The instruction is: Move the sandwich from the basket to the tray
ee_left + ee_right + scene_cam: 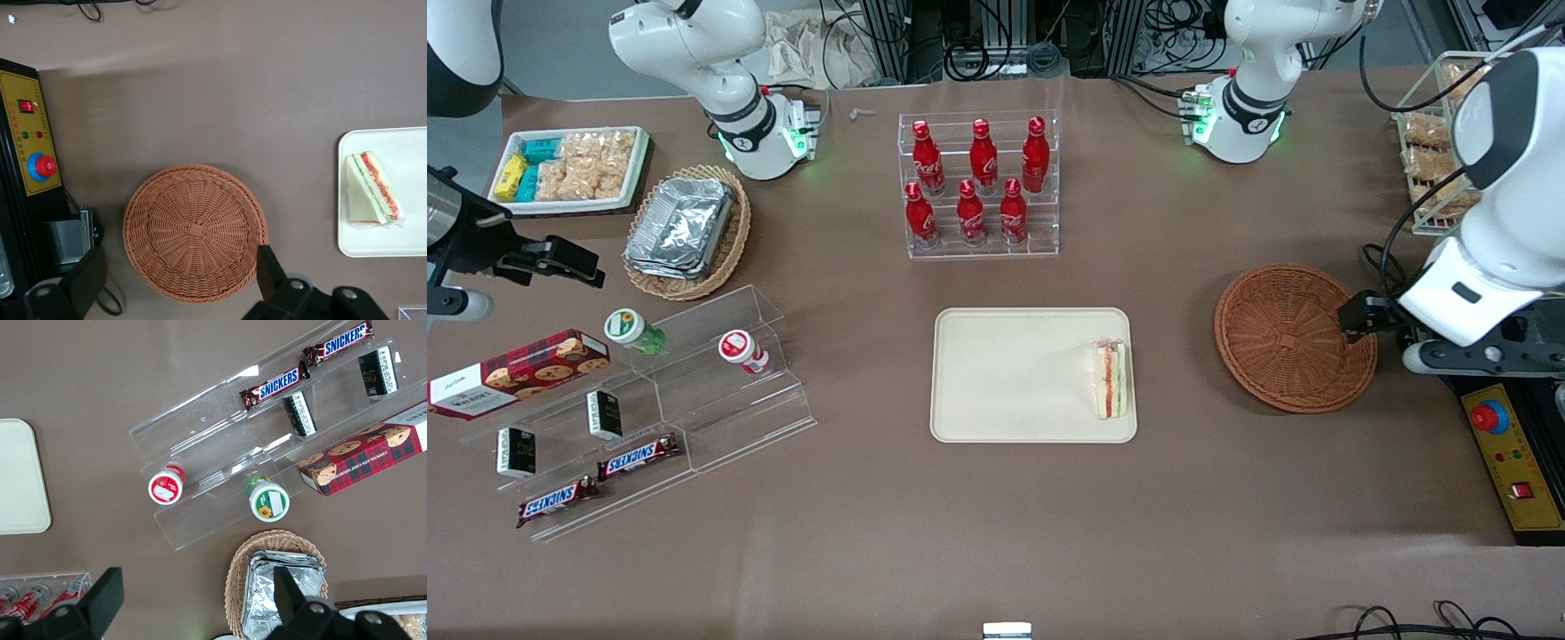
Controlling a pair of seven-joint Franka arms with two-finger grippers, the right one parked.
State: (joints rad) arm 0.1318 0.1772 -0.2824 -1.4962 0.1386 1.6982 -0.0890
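The working arm is reaching in from its end of the table, wrist camera looking straight down. Its gripper [177,283] is hanging above the basket's [1285,333] rim, fingers [268,272] spread wide and holding nothing. The basket is sitting empty on the brown table [996,533]. The sandwich [1111,379] is lying on the tray [1005,378], along the short edge nearest the basket, its long axis parallel to that edge and its red-and-green filling edge facing up.
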